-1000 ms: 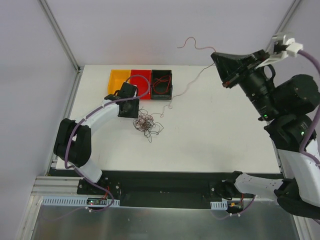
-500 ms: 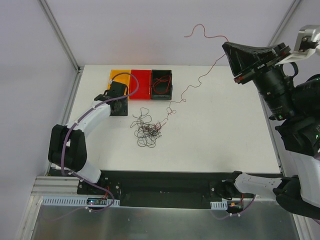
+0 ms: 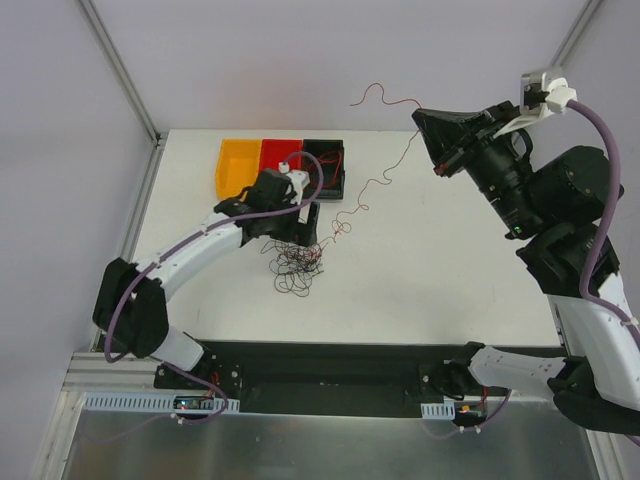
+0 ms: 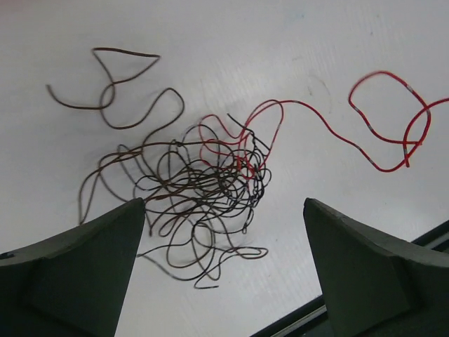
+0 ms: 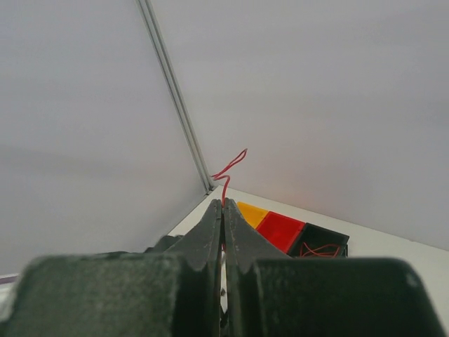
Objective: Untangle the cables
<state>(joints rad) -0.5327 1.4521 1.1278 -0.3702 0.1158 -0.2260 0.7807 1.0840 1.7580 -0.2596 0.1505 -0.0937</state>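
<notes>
A tangle of thin brown, black and red cables lies on the white table; in the left wrist view the tangle sits just ahead of my fingers. My left gripper is open and hovers over the tangle, holding nothing. My right gripper is raised high at the back right and shut on a red cable. That cable runs down from the jaws to the tangle, and its free end curls above the fingertips.
An orange bin, a red bin and a black bin stand in a row at the back of the table; the black bin holds red cable. A black rail runs along the table's near edge.
My left gripper moved right from the orange bin to over the tangle. My right gripper, still holding the red cable, shifted left and slightly down.
</notes>
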